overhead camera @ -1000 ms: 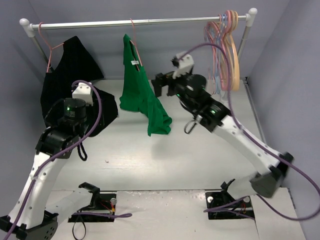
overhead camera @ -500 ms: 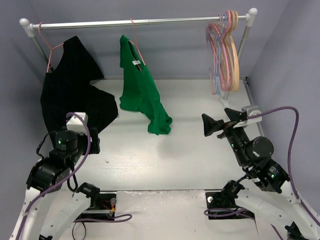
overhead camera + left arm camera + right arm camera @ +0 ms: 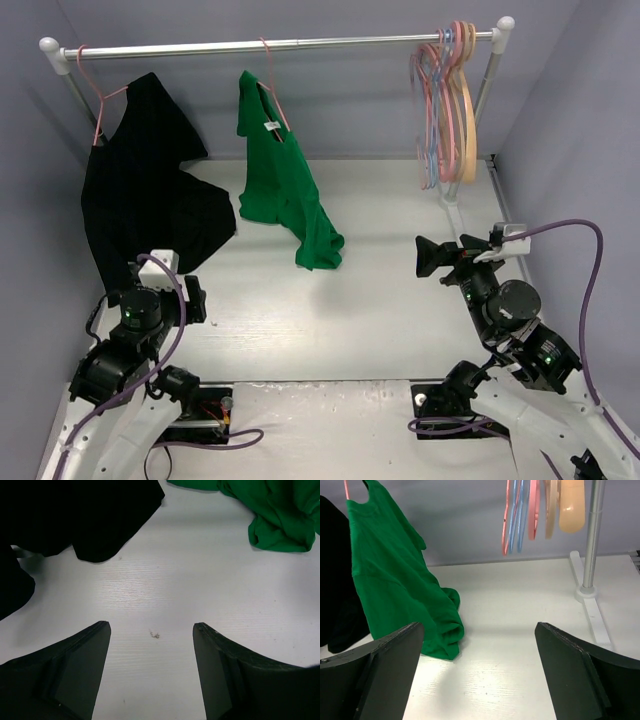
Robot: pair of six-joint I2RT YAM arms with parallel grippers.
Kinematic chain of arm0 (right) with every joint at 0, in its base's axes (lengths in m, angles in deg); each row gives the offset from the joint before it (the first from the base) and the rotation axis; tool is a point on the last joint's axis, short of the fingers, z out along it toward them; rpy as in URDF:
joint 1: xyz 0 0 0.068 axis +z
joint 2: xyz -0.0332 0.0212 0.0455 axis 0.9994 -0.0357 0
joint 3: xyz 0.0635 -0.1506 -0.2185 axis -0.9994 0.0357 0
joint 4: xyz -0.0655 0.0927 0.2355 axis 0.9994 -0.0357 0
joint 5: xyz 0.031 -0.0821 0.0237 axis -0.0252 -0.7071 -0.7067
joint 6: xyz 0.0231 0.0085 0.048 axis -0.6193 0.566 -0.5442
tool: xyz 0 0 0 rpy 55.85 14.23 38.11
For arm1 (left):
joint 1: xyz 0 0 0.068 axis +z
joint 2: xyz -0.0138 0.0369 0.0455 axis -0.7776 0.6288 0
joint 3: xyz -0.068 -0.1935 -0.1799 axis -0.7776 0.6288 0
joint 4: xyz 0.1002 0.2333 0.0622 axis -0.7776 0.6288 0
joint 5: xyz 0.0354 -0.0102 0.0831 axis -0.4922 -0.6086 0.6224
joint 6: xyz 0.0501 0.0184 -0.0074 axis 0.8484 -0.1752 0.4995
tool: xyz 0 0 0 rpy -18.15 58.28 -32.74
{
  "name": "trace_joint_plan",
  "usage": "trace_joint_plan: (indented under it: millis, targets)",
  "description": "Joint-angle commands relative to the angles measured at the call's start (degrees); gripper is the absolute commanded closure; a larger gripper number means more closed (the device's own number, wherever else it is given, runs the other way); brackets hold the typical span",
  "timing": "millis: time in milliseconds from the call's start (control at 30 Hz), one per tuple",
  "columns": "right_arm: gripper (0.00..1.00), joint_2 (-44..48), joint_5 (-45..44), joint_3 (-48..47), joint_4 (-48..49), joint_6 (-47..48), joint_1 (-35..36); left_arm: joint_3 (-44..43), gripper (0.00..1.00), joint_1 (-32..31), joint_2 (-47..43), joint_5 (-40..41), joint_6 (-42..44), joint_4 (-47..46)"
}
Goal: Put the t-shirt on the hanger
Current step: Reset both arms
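Observation:
The bright green t-shirt (image 3: 280,180) hangs on the thin salmon-pink hanger (image 3: 270,90), whose hook is over the rail. The shirt's lower end rests bunched on the table. It also shows in the right wrist view (image 3: 395,580) with the hanger (image 3: 346,487) at its neck, and in the left wrist view (image 3: 280,510). My left gripper (image 3: 192,300) is open and empty, low at the near left (image 3: 151,650). My right gripper (image 3: 430,257) is open and empty at the near right, facing the shirt from well away (image 3: 479,650).
A black garment (image 3: 140,190) hangs on another pink hanger (image 3: 97,95) at the rail's (image 3: 350,42) left end and drapes onto the table (image 3: 75,515). Several spare hangers (image 3: 450,100), pink, blue and tan, hang at the right end by the rail's post (image 3: 592,535).
Both arms have pulled back from the rail to the near side and lowered. The right gripper, beside the shirt a second ago, is now far from it. The shirt hangs free.

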Motion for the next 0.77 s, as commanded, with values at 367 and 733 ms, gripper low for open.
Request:
trace_joint_plan:
  millis: [367, 733]
  targets:
    - [0.0, -1.47, -3.01, -1.03, 2.84, -2.4, 0.04, 5.07, 0.33, 0.27, -0.11, 0.35, -1.43, -8.47]
    - [0.0, -0.77, -2.4, -1.03, 2.93, -2.4, 0.04, 5.68, 0.33, 0.36, -0.99, -0.44, -1.08, -8.82]
